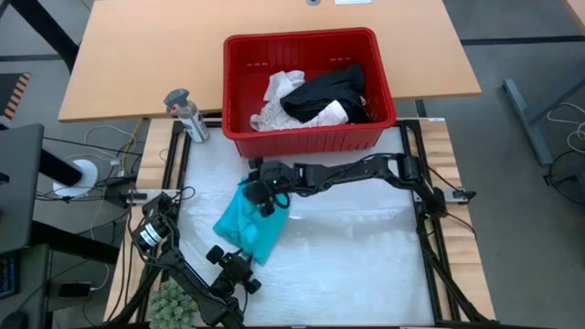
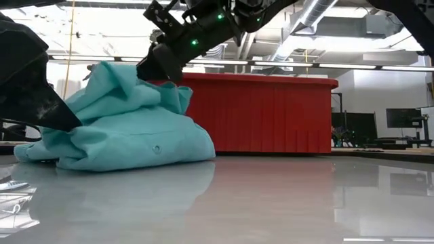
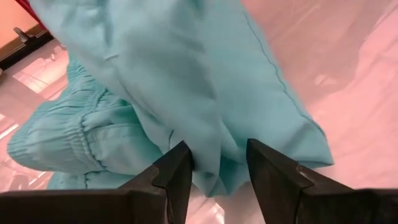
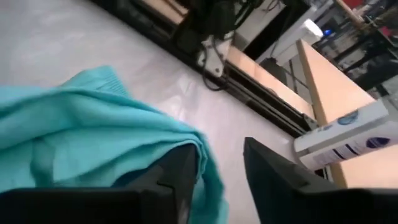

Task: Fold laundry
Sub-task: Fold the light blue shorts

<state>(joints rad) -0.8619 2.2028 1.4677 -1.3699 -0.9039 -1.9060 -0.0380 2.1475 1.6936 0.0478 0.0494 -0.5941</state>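
Observation:
A teal garment (image 1: 245, 224) lies crumpled in a heap on the white table, left of the middle. It also shows in the low view (image 2: 129, 129). My right gripper (image 1: 267, 194) is open at the heap's raised far top (image 2: 159, 68). My left gripper (image 1: 242, 267) is open at the heap's near edge, its fingers on either side of a fold (image 3: 217, 162). A black garment (image 1: 329, 91) and white ones (image 1: 283, 96) lie in the red basket (image 1: 302, 37). My right gripper comes slanting down from the table's right. A raised edge of the teal garment (image 4: 202, 152) lies between its open fingers, against the inner side of one finger (image 4: 183, 165). The garment rests on the table. My left gripper stands astride a fold (image 3: 214, 143); I cannot tell whether it touches.
The red basket stands at the table's far edge, close behind the heap (image 2: 271, 115). A spray bottle (image 1: 187, 114) stands at the far left corner. A small green fuzzy plant (image 1: 174, 300) sits at the near left. The white table surface lies bare to the heap's right (image 1: 366, 256).

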